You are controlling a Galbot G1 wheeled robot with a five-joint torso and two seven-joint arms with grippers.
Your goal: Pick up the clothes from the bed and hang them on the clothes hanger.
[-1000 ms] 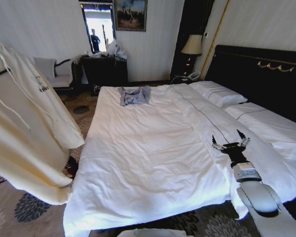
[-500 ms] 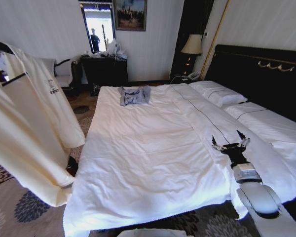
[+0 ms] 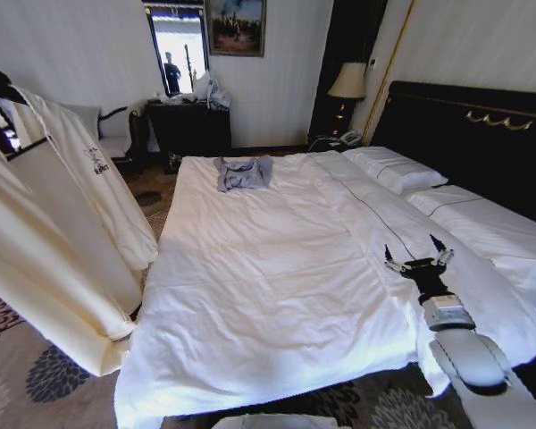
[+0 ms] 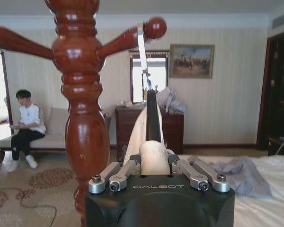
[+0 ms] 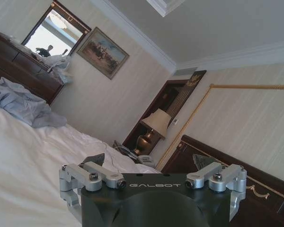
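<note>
Head view: the very wide bed with white sheets, white pillows and a tall black gold-trimmed headboard (image 3: 277,286) takes up the middle of the room. Nothing of the task lies on it now; a small grey-blue garment (image 3: 244,172) sits crumpled near its far end.

The large cream robe of soft fabric with a small dark chest logo (image 3: 54,232) hangs clear of the bed at the robot's left, over patterned carpet, draped on the thin black shoulder-shaped hanger (image 3: 22,147).

In the left wrist view, the left gripper (image 4: 155,163) is clamped on cream fabric and the dark bar rising from it, just beside the thick reddish-brown turned wooden pole (image 4: 80,94). Judgement: it holds high so the hook can meet a peg; the hang looks nearly done, though contact of hook and peg cannot be told.

The right gripper (image 3: 417,254) hovers low over the sheets, jaws spread wide, holding nothing; it looks parked out of the way.

Room: striped pale walls, dark dresser, framed painting, bedside lamp.
</note>
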